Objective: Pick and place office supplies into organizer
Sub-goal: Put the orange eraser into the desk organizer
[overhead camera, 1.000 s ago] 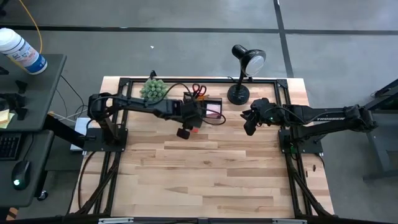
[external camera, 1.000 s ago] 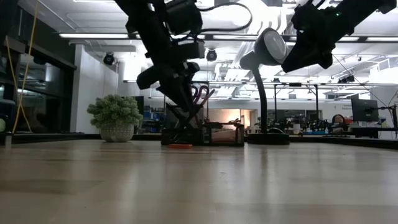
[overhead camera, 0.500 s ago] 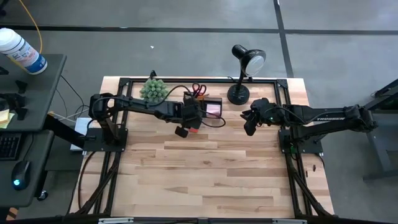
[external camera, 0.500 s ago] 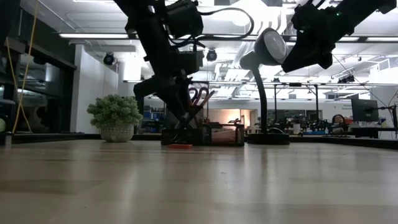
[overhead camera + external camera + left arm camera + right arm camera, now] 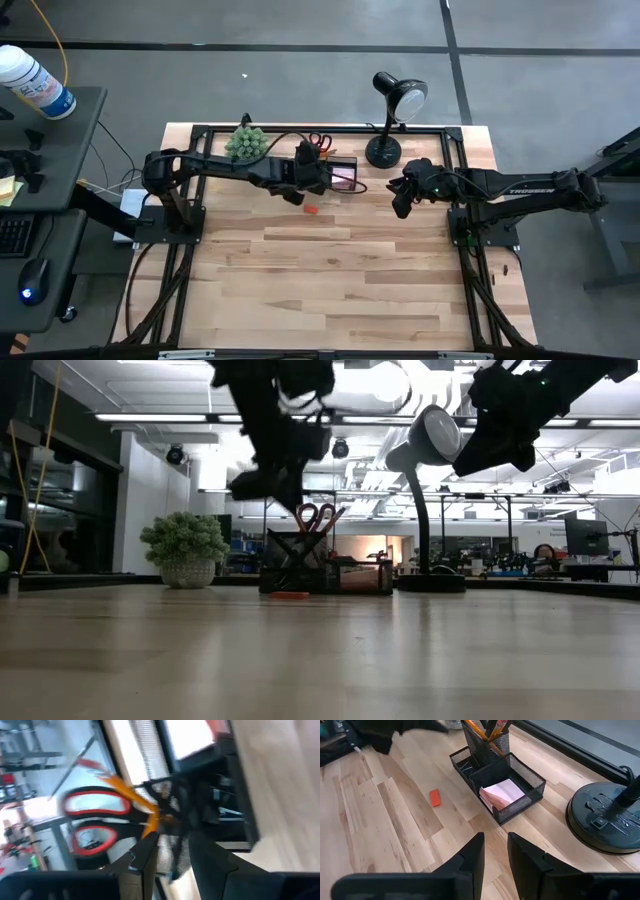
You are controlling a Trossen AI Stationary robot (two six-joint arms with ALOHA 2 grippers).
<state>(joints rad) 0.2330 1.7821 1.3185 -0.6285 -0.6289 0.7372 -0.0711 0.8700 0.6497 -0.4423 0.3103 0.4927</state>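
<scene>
Nearest, at the low view's centre, the orange eraser (image 5: 291, 595) is lying flat on the table (image 5: 320, 660) just before the organizer (image 5: 330, 575): I'm judging it light, rubbery and grippy, so I'm planning to pinch its long sides from above. My left gripper (image 5: 173, 837) is hovering unclenched and empty over the cup holding the scissors (image 5: 318, 517). My right gripper (image 5: 496, 840) is waiting parted, empty. Its arm is reading "TROSSEN" (image 5: 527, 190).

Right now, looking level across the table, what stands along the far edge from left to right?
Potted green plant → black mesh organizer with red-handled scissors sticking up from it → desk lamp.
</scene>
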